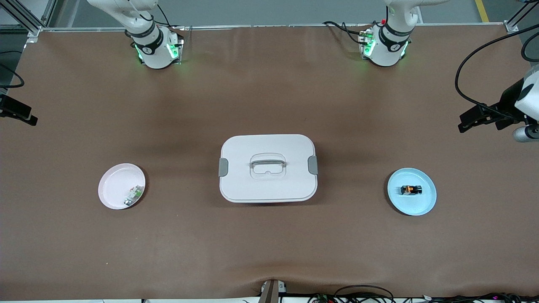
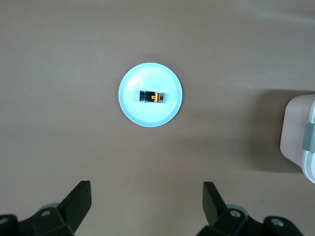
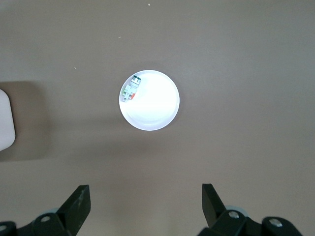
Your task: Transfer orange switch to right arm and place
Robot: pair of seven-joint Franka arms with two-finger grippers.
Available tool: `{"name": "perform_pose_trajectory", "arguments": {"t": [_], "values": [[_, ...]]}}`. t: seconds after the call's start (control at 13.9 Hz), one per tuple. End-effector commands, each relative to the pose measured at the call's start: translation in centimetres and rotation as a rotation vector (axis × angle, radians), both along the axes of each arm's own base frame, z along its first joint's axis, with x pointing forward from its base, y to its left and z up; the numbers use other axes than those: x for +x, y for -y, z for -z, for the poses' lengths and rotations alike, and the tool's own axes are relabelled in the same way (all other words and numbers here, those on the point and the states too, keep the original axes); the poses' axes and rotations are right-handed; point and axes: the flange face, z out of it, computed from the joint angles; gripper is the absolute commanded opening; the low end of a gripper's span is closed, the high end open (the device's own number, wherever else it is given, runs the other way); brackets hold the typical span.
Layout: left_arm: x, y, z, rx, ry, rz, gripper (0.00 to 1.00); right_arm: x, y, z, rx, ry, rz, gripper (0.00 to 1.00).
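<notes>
High over the table w/ nothing held, my left gripper (image 2: 146, 206) hangs above the blue plate (image 2: 170, 105), fingers (image 2: 78, 199) spread wide. Orange switch (image 2: 151, 97) lies flat in mid-plate, toward the left arm's end of the table. My right gripper (image 3: 146, 206) is likewise spread and bare, over the pink plate (image 3: 157, 115); a small white-and-green part (image 3: 130, 90) sits by that plate's rim. Btw the plates stands a white lidded box (image 1: 268, 168), grey latches at both ends.
</notes>
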Motion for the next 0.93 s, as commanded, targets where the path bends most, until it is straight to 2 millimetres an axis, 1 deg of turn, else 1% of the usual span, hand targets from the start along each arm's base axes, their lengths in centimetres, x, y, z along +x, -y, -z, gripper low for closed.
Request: {"name": "perform_pose_trajectory", "arguments": {"t": [0.0,0.07,0.14,0.29,0.36,0.65,0.79,0.86], "values": [[1.5,-0.3,2.1,-0.006,-0.030,-0.017,1.00,-0.7,0.0,-0.3,0.008,0.001,-0.005,1.00],[2.4,-0.9,3.9,-0.012,-0.054,-0.033,1.00,-0.7,0.0,-0.3,0.009,0.000,-0.005,1.00],[2.9,-2.0,5.2,-0.020,-0.073,-0.052,1.00,-0.7,0.0,-0.3,0.009,0.000,-0.005,1.00],[4.0,-1.8,6.8,-0.007,-0.063,-0.036,1.00,-0.7,0.0,-0.3,0.009,0.000,-0.005,1.00],[4.7,-1.8,8.1,-0.009,-0.063,-0.031,1.00,-0.7,0.0,-0.2,0.009,-0.002,-0.005,1.00],[7.2,-2.0,13.8,-0.018,-0.078,-0.036,1.00,-0.7,0.0,-0.4,0.009,0.009,0.005,1.00],[8.7,-1.9,17.4,-0.024,-0.072,-0.033,1.00,-0.7,0.0,-0.4,0.009,0.009,0.009,1.00],[9.1,-1.8,18.9,-0.027,-0.070,-0.032,1.00,-0.7,0.1,-0.3,0.009,0.007,0.012,1.00]]}}
